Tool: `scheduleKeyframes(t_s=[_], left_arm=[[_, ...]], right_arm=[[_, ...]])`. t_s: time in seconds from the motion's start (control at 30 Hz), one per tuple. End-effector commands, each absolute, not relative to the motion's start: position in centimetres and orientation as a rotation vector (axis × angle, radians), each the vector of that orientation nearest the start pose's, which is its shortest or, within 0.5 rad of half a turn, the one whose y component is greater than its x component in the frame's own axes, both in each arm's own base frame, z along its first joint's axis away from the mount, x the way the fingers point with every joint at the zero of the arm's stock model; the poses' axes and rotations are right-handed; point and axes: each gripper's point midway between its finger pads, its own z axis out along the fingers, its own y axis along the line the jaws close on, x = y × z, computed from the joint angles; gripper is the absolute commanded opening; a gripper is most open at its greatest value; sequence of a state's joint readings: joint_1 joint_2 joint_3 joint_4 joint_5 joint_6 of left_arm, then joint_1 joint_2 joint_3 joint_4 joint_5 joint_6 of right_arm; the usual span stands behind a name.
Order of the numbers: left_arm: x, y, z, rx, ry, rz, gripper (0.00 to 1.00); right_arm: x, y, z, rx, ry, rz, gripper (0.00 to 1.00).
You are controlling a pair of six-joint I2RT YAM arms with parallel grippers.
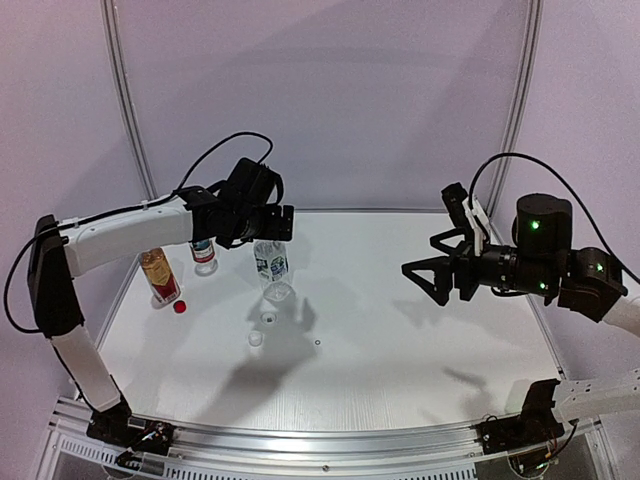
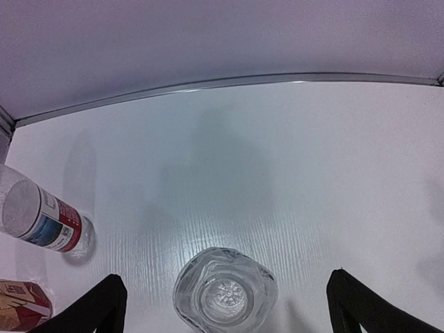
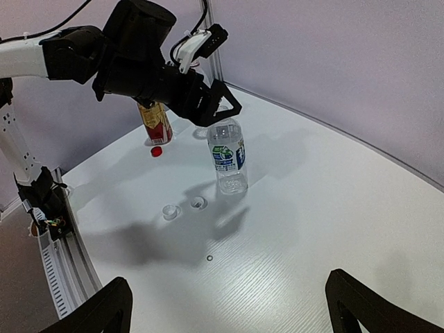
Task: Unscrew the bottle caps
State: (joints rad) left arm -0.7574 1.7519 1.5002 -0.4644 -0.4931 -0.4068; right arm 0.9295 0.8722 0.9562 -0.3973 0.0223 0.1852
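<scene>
The clear bottle with the green-blue label (image 1: 271,264) stands upright at mid table, its neck open and capless in the left wrist view (image 2: 225,295). My left gripper (image 1: 275,232) hovers just above it, open and empty, with a finger (image 2: 97,309) on each side. The blue-white-red label bottle (image 1: 203,252) and the amber bottle (image 1: 160,275) stand to the left. A red cap (image 1: 181,307) lies by the amber bottle. Two whitish caps (image 1: 268,318) (image 1: 256,340) lie in front of the green-blue bottle. My right gripper (image 1: 430,272) is open and empty, held high at the right.
A small dark ring (image 1: 316,343) lies on the white table (image 1: 420,360) near the middle. A metal rail runs along the table's back edge (image 2: 229,83), with white walls behind. The left arm (image 3: 90,52) reaches across the back left.
</scene>
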Motion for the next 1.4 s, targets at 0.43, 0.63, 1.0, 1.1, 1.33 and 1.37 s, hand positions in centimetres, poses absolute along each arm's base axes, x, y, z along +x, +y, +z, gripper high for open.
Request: scheduleKeyframes(t_s=[0.43, 0.63, 1.0, 1.1, 1.33, 1.37], left_arm=[[35.9, -19.1, 37.8, 0.083, 1.941, 0.037, 0.99], [32.0, -10.5, 41.2, -0.05, 1.868, 0.119, 0.99], [23.1, 0.0, 38.1, -0.209, 1.837, 0.174, 0.99], [21.5, 1.5, 36.8, -0.239, 1.824, 0.209, 0.99], [19.5, 2.7, 31.8, -0.207, 1.824, 0.239, 0.99], [19.0, 2.9, 31.5, -0.216, 1.805, 0.223, 0.99]], right_arm=[[21.7, 26.9, 36.8, -0.494, 1.879, 0.802, 0.99], [24.2, 25.7, 40.0, -0.24, 1.899, 0.761, 0.99], [26.5, 24.2, 38.0, -0.084, 1.922, 0.622, 0.99], [26.5, 25.2, 37.4, -0.113, 1.939, 0.645, 0.99], [26.3, 26.8, 36.5, -0.185, 1.961, 0.693, 0.99], [26.3, 26.9, 36.4, -0.189, 1.961, 0.691, 0.99]])
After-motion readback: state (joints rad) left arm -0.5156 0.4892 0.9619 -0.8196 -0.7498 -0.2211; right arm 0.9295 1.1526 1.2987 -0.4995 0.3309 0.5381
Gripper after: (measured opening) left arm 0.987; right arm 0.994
